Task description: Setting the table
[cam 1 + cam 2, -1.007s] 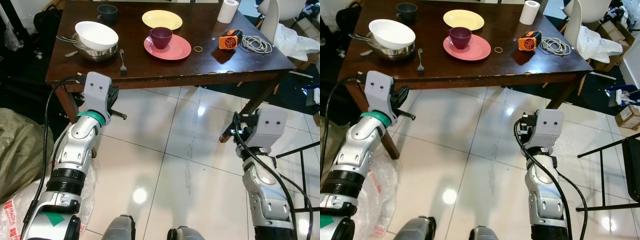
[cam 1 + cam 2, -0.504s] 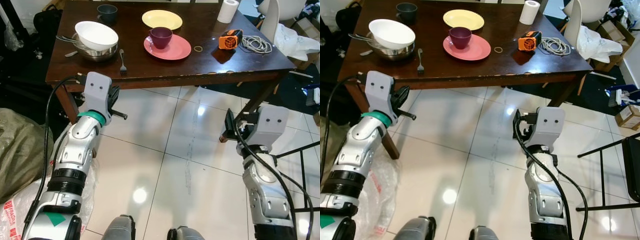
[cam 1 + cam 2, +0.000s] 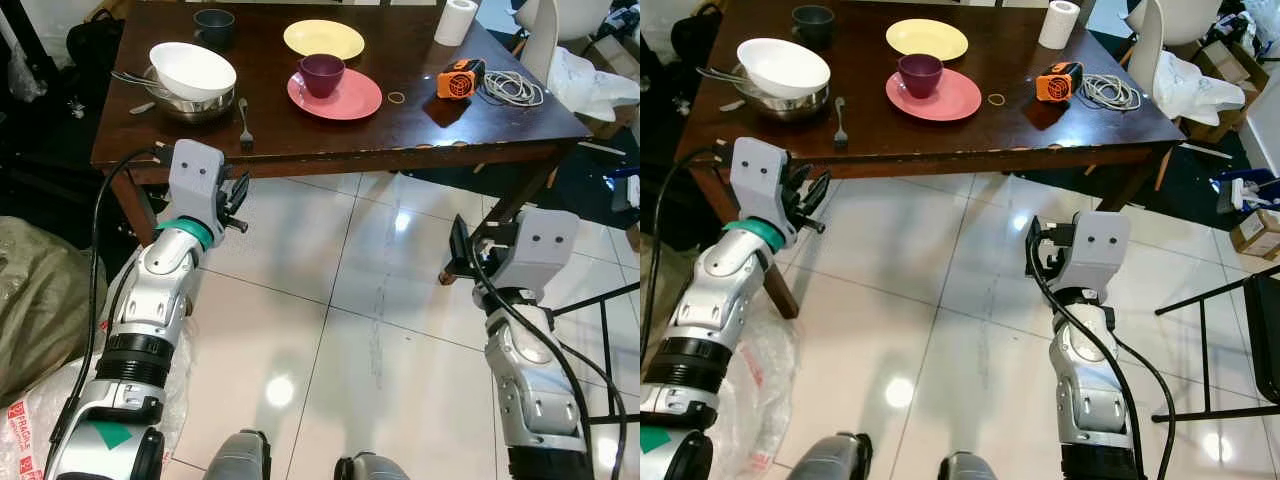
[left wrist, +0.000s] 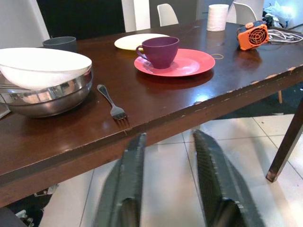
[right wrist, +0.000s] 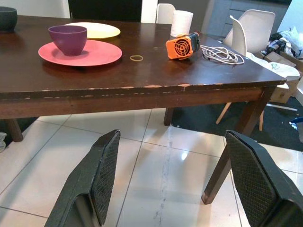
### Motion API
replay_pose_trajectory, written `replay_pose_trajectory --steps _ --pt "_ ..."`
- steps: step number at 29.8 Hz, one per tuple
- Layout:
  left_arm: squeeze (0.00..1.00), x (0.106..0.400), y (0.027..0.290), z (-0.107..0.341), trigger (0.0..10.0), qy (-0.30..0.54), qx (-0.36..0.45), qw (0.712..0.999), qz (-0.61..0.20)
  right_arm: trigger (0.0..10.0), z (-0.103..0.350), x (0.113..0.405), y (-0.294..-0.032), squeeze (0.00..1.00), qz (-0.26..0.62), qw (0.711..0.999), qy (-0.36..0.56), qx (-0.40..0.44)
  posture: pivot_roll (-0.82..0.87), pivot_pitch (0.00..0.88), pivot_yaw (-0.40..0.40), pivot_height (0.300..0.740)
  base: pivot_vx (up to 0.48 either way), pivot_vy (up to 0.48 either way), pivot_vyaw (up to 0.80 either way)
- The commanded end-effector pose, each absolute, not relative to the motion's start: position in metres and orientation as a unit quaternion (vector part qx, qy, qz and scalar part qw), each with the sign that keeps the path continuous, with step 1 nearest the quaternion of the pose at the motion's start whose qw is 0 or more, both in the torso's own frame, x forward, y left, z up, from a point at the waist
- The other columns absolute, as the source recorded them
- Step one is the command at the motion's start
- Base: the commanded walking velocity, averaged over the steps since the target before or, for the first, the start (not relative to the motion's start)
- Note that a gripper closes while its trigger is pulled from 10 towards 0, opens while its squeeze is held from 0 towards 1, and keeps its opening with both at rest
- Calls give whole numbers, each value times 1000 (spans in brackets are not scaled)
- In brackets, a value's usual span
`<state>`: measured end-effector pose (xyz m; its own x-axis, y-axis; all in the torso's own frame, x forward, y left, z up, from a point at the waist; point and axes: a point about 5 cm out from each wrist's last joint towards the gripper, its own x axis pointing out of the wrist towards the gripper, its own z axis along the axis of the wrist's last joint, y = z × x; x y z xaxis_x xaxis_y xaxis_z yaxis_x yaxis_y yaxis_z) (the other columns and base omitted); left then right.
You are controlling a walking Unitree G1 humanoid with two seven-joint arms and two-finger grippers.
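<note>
Head view: dark wooden counter [image 3: 330, 135], glossy top, near edge chipped pale. On its left, white bowl [image 3: 192, 69] nested in a steel bowl [image 3: 190, 106], metal fork [image 3: 244, 122] just right of them near the edge. At centre, purple cup [image 3: 322, 74] on a round pink plate [image 3: 336, 95]; yellow plate [image 3: 324, 39] and dark mug [image 3: 214, 27] farther back. To the right, orange boxy device [image 3: 460, 79], coiled white cable [image 3: 512, 88], paper roll [image 3: 457, 21] at the far edge. Left gripper [image 3: 238, 197] raised just below the near edge, under the fork, empty. Right gripper [image 3: 458, 250] lower, over glossy white floor tiles [image 3: 330, 330], close beside the counter's right leg.

Left wrist view: two black textured fingers [image 4: 127, 189] parted a little, gripping nothing, fork tines [image 4: 118, 112] beyond them.

Right wrist view: fingers [image 5: 94, 182] spread wide, empty, facing the counter's chipped edge, open floor below.
</note>
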<state>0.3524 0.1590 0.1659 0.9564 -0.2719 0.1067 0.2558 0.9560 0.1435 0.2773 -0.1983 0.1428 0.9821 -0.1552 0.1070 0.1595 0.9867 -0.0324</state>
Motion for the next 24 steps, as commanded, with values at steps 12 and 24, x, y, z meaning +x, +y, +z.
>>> replay_pose_trajectory --steps 12,24 --pt "0 350 158 154 10000 -31 63 988 -139 10000 144 275 -201 0 -88 994 -61 -20 106 0 2 740 0 0 0" --pt "0 341 155 149 10000 -49 78 984 -153 10000 149 267 -200 0 -76 993 -93 -1 96 0 -7 740 0 0 0"
